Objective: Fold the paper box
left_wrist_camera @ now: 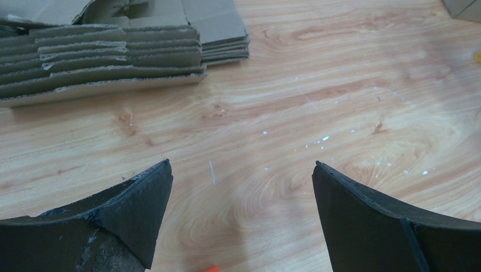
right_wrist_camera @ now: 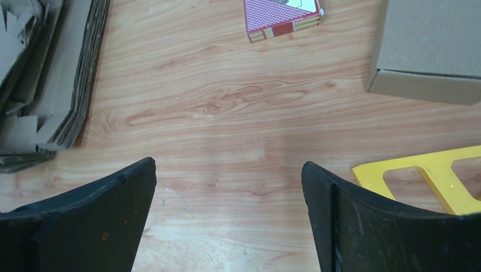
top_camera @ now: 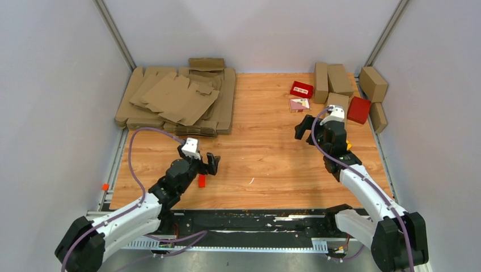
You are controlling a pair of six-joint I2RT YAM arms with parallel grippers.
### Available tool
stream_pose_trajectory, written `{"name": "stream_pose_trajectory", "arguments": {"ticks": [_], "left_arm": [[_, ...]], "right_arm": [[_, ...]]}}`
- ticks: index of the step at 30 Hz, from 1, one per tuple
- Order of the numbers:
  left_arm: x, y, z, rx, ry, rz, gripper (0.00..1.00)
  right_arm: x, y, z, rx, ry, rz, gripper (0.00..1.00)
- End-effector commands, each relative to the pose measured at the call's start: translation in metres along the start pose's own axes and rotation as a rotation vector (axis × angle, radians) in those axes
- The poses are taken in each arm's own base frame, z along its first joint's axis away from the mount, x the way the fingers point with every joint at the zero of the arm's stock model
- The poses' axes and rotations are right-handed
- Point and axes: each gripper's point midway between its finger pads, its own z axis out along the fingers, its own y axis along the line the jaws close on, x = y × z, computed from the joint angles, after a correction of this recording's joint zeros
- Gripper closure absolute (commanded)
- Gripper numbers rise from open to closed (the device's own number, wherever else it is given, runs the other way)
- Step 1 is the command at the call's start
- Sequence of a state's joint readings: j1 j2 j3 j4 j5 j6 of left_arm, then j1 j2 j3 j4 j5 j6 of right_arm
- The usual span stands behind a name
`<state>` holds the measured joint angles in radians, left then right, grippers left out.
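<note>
Both the left claw and right claw gape wide and empty over the worktop, seemingly poised to fetch the flat paper box topping the pile at upper left.

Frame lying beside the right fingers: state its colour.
The frame is yellow, shown best in the right wrist view.

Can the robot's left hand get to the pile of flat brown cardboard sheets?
Probably yes. The open left hand faces the pile of flat brown cardboard sheets, with only bare wooden table between them.
</note>
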<state>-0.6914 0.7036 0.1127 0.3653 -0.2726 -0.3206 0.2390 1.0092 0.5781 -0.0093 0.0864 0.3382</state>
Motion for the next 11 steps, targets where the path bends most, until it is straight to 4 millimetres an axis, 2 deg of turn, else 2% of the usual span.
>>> {"name": "stream_pose_trajectory", "arguments": {"ticks": [1,4,6,8,11], "left_arm": [[-0.043,-0.006,0.015,-0.039,-0.107,-0.090,0.00],[-0.046,0.001,0.024,-0.094,-0.129,-0.113,0.00],[-0.063,0.002,0.031,-0.122,-0.138,-0.044,0.00],[-0.078,0.001,0.036,-0.150,-0.124,-0.004,0.00],[-0.074,-0.007,0.041,-0.100,-0.106,0.051,0.00]], "right_arm": [[-0.021,0.007,0.004,-0.002,-0.088,0.155,0.00],[-0.022,0.008,-0.001,-0.005,-0.082,0.130,0.00],[-0.014,-0.005,-0.002,0.052,-0.078,0.138,0.00],[-0.013,-0.001,-0.002,0.021,-0.082,0.133,0.00],[-0.012,0.001,0.000,0.012,-0.083,0.137,0.00]]}}
